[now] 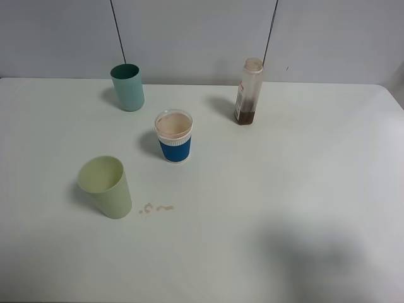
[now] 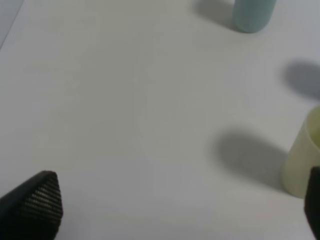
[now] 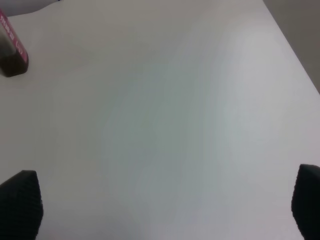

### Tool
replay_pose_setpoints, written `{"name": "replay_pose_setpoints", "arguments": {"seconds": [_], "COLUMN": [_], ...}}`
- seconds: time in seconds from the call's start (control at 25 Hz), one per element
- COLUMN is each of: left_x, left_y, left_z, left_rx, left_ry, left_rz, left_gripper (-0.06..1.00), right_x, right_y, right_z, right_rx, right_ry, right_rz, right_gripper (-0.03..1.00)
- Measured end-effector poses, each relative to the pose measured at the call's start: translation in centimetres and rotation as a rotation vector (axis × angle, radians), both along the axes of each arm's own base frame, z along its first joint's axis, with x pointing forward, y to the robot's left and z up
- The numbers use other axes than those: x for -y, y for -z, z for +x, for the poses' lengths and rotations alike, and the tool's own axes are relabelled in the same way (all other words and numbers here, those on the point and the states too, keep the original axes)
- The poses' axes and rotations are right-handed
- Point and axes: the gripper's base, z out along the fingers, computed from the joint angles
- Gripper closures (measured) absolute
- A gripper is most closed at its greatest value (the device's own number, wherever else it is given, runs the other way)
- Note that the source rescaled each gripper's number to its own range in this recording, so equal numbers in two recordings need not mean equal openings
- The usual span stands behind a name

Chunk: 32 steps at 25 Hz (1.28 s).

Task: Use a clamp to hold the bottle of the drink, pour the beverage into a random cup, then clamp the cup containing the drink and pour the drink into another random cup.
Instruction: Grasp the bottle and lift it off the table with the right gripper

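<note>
overhead, the bottle [image 1: 248, 91] stands upright at upper right of centre, the blue-banded cup [image 1: 173, 136] mid-frame, the teal cup [image 1: 127, 87] upper left; left gripper [image 2: 180, 205] and right gripper [image 3: 165, 200] both spread wide above the table [image 1: 303, 189].

The bottle [image 1: 248, 91] is seen upright, upper right of centre, dark drink [image 1: 245, 117] at its base. The blue-banded cup [image 1: 173, 136] is placed centrally, the teal cup [image 1: 128, 87] upper left.

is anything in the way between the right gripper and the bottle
Nothing visible. In the right wrist view only bare table lies between the open right gripper and the bottle. From the high camera, the blue-banded cup, teal cup and pale green cup all stand to the bottle's left.
</note>
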Motion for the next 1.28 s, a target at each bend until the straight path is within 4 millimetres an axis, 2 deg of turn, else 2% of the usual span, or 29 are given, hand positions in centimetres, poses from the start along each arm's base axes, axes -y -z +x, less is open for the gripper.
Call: {"name": "replay_pose_setpoints", "arguments": {"seconds": [0.72,1.12,1.2,1.28], "left_x": [0.0,0.0,0.0,0.0], "left_y": [0.0,0.0,0.0,0.0], "left_z": [0.0,0.0,0.0,0.0], "left_rx": [0.0,0.0,0.0,0.0], "left_ry": [0.0,0.0,0.0,0.0], "left_rz": [0.0,0.0,0.0,0.0], "left_gripper": [0.01,0.01,0.01,0.01], "right_x": [0.0,0.0,0.0,-0.1], "right_y": [0.0,0.2,-0.5,-1.9], "right_z": [0.2,3.5,4.1,4.8], "right_rx": [-0.011,-0.221,-0.203,-0.126], "right_ry": [0.0,-0.002,-0.011,-0.024], "right_rz": [0.0,-0.004,-0.014,-0.03], "right_gripper": [-0.03,-0.03,-0.03,-0.03]}}
